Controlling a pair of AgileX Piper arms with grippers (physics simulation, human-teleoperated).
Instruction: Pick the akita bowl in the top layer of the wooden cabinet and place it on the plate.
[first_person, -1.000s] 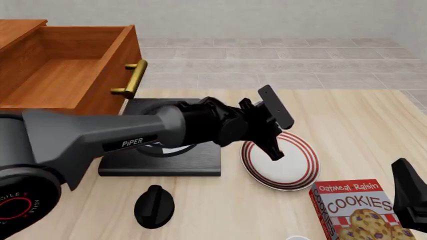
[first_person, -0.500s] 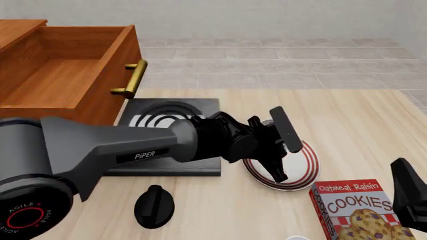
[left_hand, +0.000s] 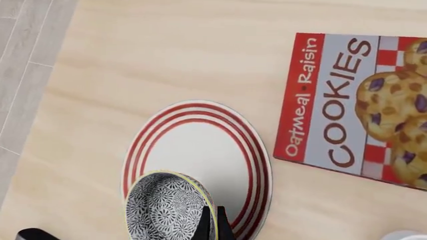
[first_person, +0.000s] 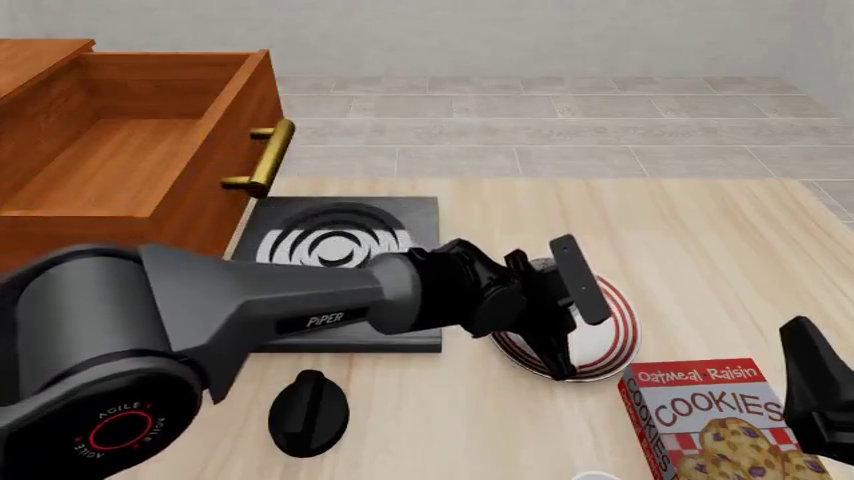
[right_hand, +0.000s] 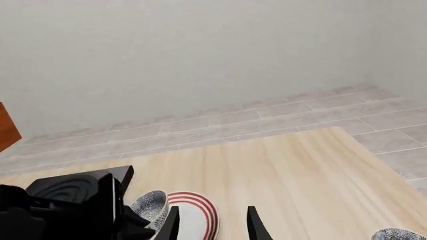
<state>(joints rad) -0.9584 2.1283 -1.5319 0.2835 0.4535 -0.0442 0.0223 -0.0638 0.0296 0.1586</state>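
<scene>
Your left gripper (first_person: 567, 318) is pinching the akita bowl's (left_hand: 168, 207) rim over the plate (left_hand: 200, 150); right jaws are standing open.

Left arm (first_person: 267, 300) reaching from lower left, left pincer (first_person: 571, 318) over plate (first_person: 617, 330) at centre right; top layer (first_person: 134, 150) open upper left.

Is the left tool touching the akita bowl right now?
Touching. In the left wrist view a finger of the left tool pinches the akita bowl at its rim, over the plate.
</scene>
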